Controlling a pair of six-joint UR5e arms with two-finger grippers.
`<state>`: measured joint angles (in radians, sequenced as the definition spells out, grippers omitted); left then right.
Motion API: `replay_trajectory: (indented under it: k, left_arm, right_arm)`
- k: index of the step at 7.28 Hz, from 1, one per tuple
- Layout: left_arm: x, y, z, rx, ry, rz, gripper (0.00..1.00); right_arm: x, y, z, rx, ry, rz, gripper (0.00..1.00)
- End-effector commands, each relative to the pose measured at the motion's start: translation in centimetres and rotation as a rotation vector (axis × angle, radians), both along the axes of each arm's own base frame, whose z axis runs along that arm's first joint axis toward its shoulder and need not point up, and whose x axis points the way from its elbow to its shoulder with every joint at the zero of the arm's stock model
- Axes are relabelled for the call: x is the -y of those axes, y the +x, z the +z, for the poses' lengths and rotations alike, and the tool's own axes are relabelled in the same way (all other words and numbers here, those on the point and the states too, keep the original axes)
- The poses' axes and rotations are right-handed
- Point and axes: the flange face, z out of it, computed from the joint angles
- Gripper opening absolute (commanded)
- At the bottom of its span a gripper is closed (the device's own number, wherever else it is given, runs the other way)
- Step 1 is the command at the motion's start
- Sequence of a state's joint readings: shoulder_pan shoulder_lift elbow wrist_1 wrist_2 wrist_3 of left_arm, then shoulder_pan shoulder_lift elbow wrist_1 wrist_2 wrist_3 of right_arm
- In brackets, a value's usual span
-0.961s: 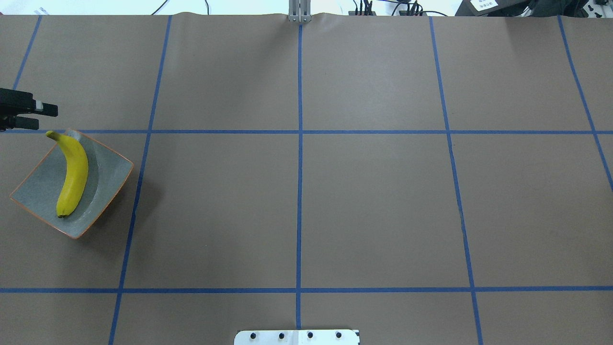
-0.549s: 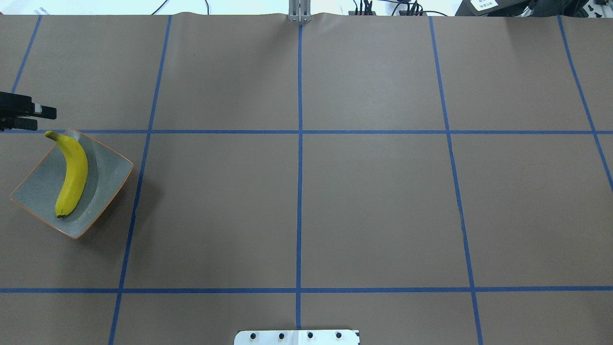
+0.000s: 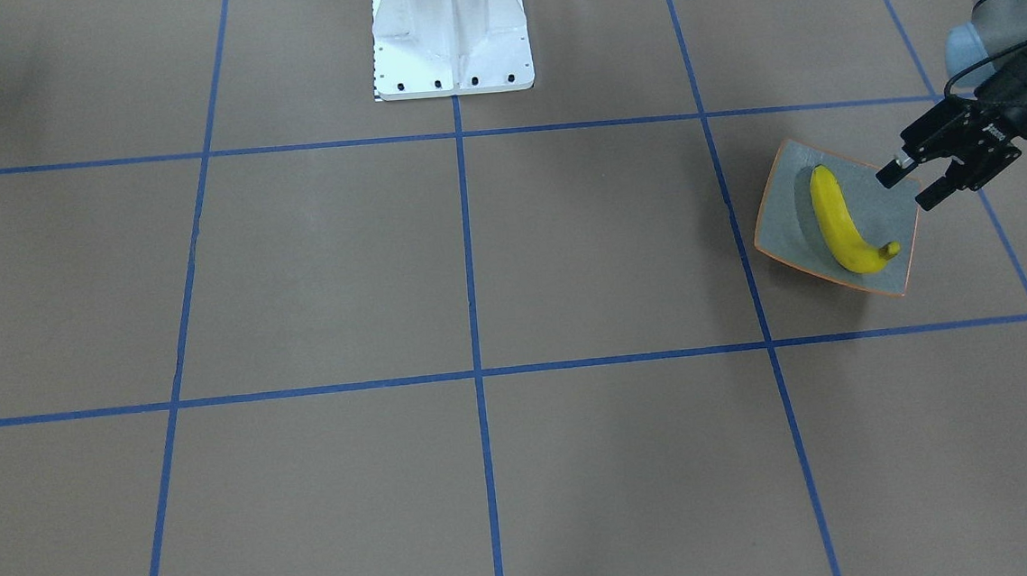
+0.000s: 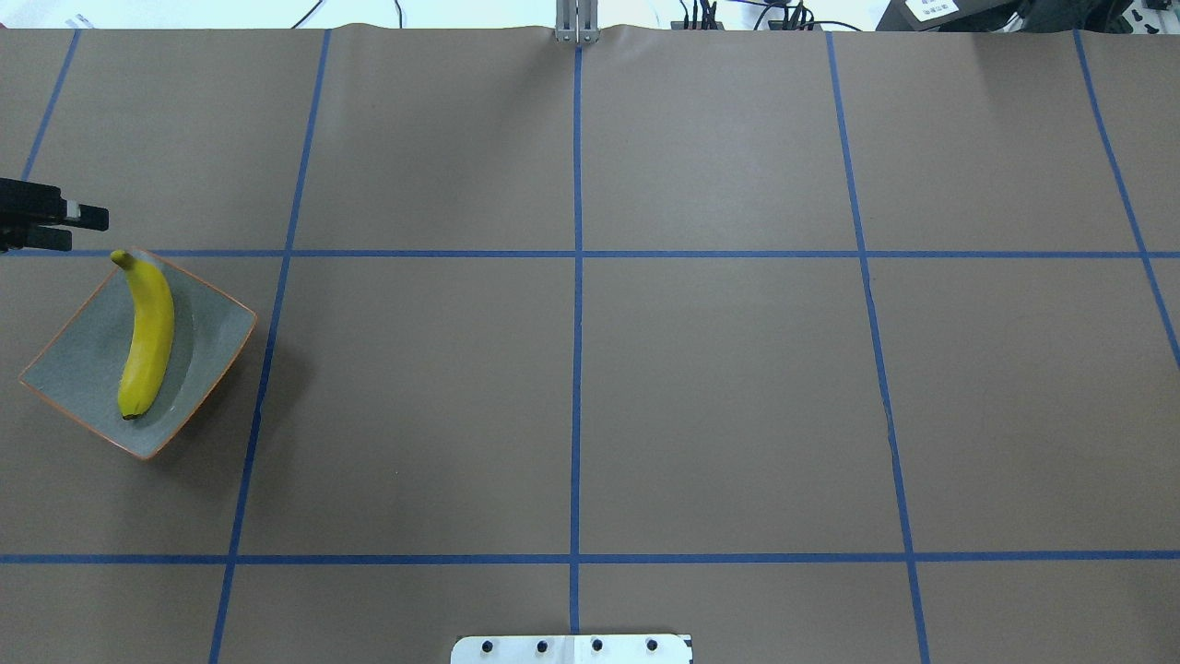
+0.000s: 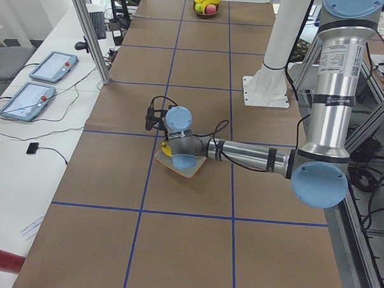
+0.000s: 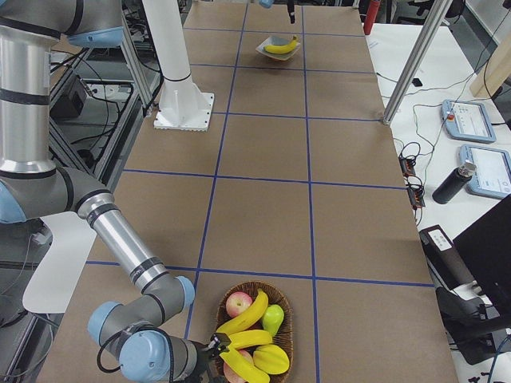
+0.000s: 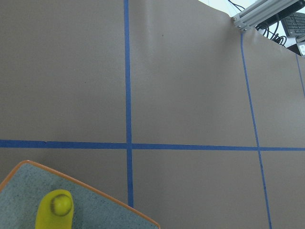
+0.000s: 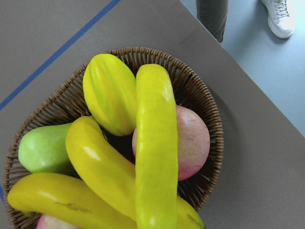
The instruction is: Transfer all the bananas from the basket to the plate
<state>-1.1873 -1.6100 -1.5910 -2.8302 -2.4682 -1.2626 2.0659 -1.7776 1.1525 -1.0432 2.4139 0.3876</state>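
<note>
While my left jaws hang open and empty, one banana [image 3: 839, 225] lies on the plate [image 3: 783, 220] close beside them; whether my right jaws are open I cannot tell.

I take the white pedestal base [image 3: 451, 35] as my mark. Blue tape lines [image 4: 576, 369] cross the brown paper [image 4: 719, 397] in front of it. Across the table from it, two tablets [image 5: 53, 66] lie on a white bench. Well apart from it, at a table end, sit a pink apple [image 8: 193, 140] and a green fruit [image 8: 43, 148].
</note>
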Motion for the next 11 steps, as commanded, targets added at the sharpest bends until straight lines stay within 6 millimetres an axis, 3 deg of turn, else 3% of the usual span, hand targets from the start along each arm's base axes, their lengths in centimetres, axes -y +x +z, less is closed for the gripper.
replay_trajectory:
  k: [1,9,10,11]
  left_arm:
    - [0.1,0.0,-0.1,-0.001,0.002,0.000,1.00]
    - [-0.1,0.0,-0.2,-0.005,0.012,0.000,1.00]
    - [-0.1,0.0,-0.2,-0.005,0.012,0.000,1.00]
    - [-0.1,0.0,-0.2,-0.004,0.010,0.000,1.00]
  right_arm:
    - [0.0,-0.2,0.2,0.017,-0.025,0.041,0.94]
    - [2.2,-2.9,0.0,0.021,-0.015,-0.045,0.94]
    - [2.1,-3.0,0.3,0.024,-0.022,-0.046,0.90]
    - [1.9,-3.1,0.5,0.026,-0.026,-0.046,0.77]
